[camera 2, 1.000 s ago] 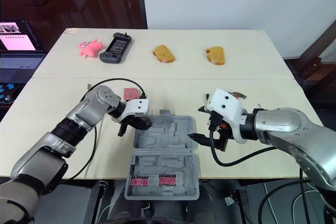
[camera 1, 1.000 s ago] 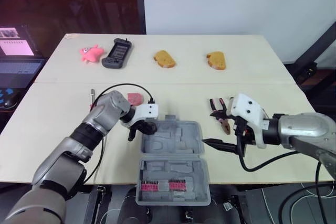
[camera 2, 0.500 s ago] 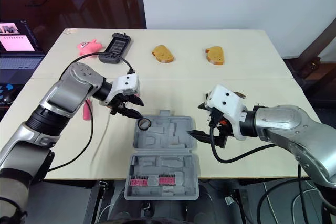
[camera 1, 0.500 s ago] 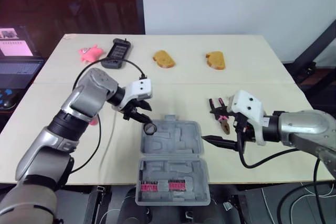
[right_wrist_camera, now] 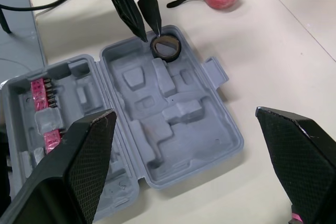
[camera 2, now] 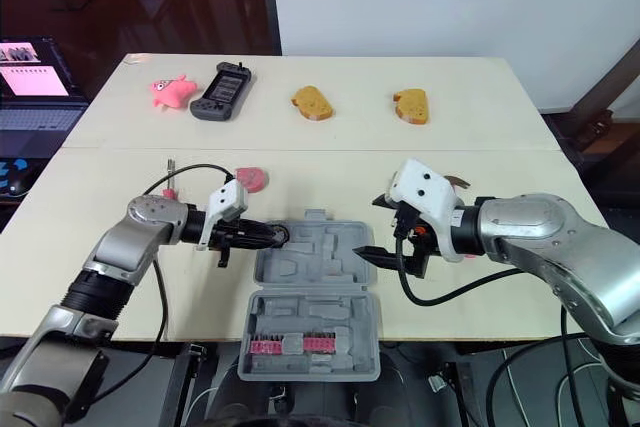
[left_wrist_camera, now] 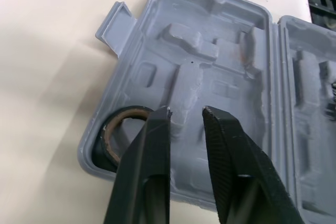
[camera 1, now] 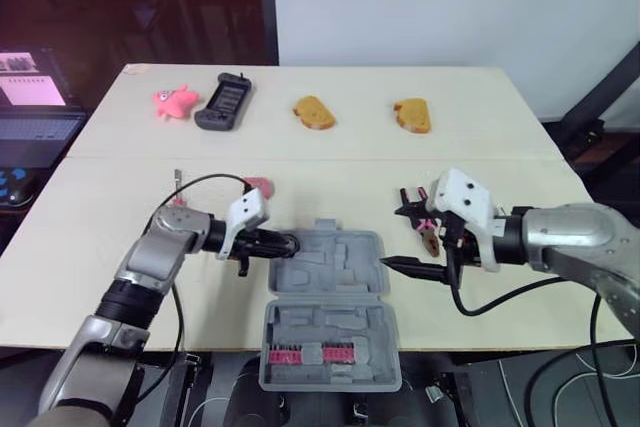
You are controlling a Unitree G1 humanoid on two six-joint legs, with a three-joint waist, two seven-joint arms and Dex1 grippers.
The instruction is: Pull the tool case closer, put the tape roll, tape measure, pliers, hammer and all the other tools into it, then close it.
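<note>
Since half a second ago the left arm has risen slightly. The tape roll [left_wrist_camera: 107, 153], which then hung at its fingertips, now sits in the far-left corner pocket of the tool case's [camera 1: 335, 267] far half. The left gripper [camera 1: 288, 243] is narrowly parted with nothing between its fingers, though one tip overlaps the roll's rim. If that tip catches as the arm withdraws, it could drag or tip the roll out of the pocket, and a tilted roll would likely block the lid. The tape measure [camera 1: 258, 187] lies just beyond on the table. The right gripper [camera 1: 391, 237] hangs wide open and empty at the case's right edge, where its lower finger is well above the case. The pliers [camera 1: 428, 232] lie just behind it.
</note>
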